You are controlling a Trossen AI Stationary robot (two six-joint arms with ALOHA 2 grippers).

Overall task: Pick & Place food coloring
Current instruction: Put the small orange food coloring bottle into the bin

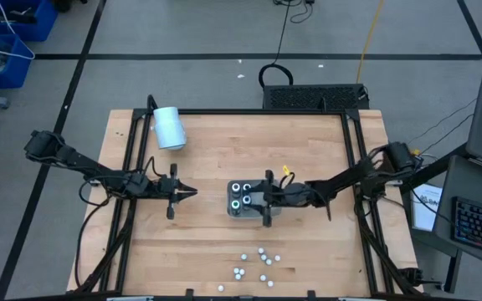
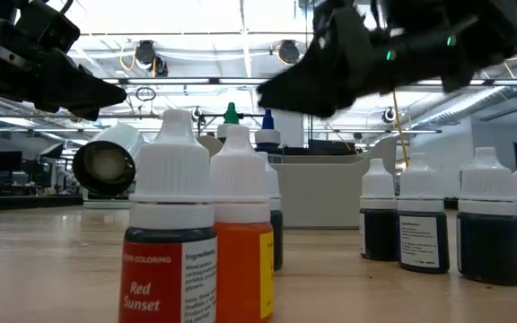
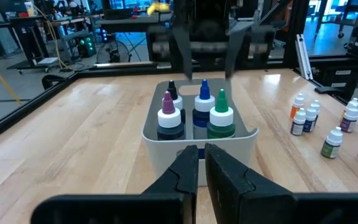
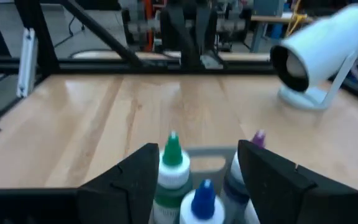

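Nearest low cam: loose food coloring bottles (image 2: 240, 238) at front edge; four more in grey tray (image 1: 249, 201) mid-table. Small, light, rigid, slick plastic; grip at body below cap. Right gripper (image 4: 197, 171) released over tray. Left gripper (image 3: 201, 163) clenched, empty, beside it.
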